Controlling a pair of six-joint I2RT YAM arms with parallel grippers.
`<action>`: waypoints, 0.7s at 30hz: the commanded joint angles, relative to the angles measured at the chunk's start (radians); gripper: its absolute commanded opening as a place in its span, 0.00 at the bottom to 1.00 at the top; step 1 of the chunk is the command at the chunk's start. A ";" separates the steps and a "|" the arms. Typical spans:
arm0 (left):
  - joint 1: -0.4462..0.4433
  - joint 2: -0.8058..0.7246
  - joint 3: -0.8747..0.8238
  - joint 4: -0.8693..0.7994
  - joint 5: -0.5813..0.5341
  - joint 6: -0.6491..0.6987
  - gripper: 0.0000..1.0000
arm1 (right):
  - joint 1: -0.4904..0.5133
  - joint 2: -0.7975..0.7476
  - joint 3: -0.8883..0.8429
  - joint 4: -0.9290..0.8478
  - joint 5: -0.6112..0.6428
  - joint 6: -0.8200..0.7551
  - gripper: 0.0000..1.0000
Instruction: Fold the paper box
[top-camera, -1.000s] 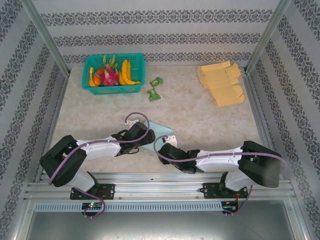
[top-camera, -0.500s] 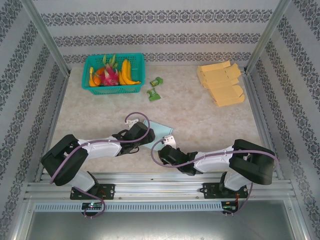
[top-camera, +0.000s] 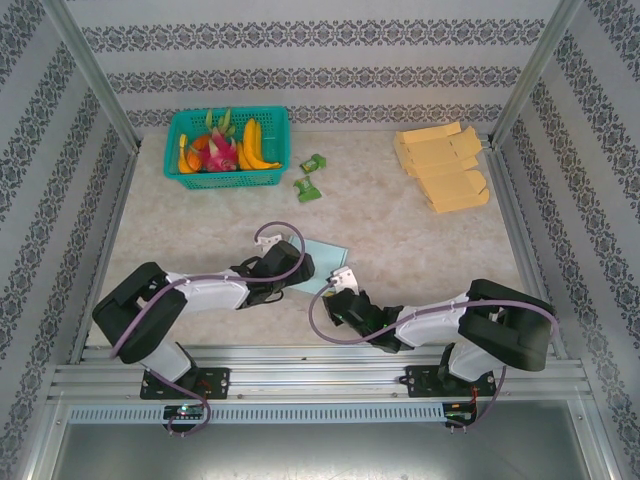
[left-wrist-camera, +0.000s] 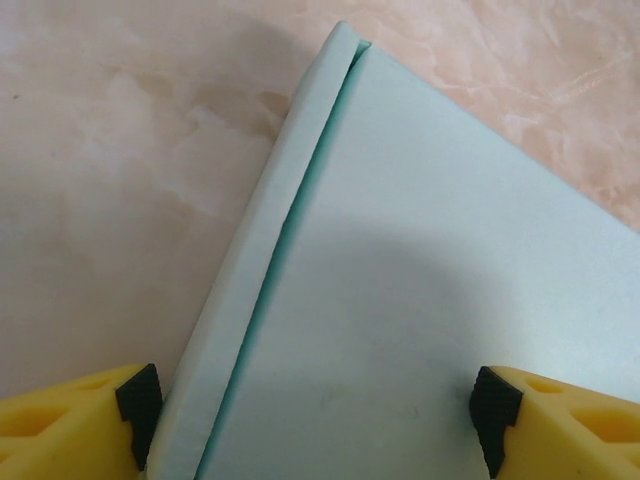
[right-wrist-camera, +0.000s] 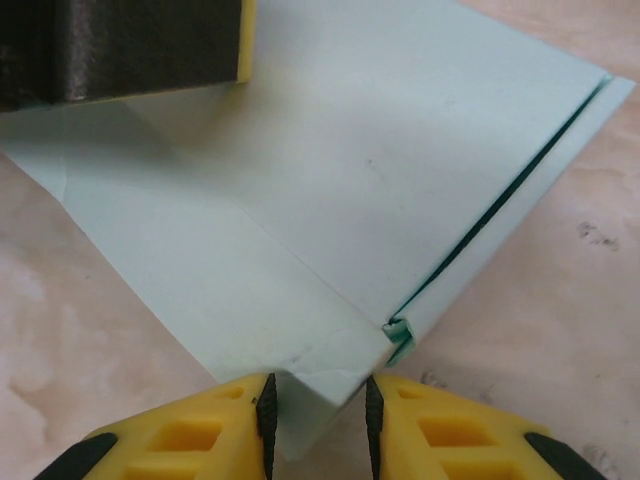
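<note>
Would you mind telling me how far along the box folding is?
Done: little; the box lies flat on the table, several folds showing. In hand: the left gripper is open above it, and the right gripper straddles one corner. Left, likely: raising the walls and tucking the flaps.

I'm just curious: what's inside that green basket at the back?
The basket holds yellow bananas, a pink dragon fruit and something orange. Whatever lies beneath them is covered.

Bright, even light with soft shadows.
The top view is sharp and lit flat from above, with only weak shadows beside the arms (top-camera: 200, 292). On the paper box (left-wrist-camera: 420, 250) a soft grey shadow lies in the lower middle of the left wrist view and in the upper left of the right wrist view.
</note>
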 joint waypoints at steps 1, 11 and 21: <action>-0.009 0.098 -0.041 -0.172 0.067 0.062 0.82 | -0.035 -0.007 -0.022 0.158 -0.025 -0.080 0.31; -0.007 0.161 -0.025 -0.161 0.077 0.106 0.73 | -0.068 0.032 -0.078 0.314 0.016 -0.191 0.31; -0.008 0.173 -0.029 -0.167 0.062 0.151 0.73 | -0.122 0.048 -0.097 0.378 0.031 -0.228 0.31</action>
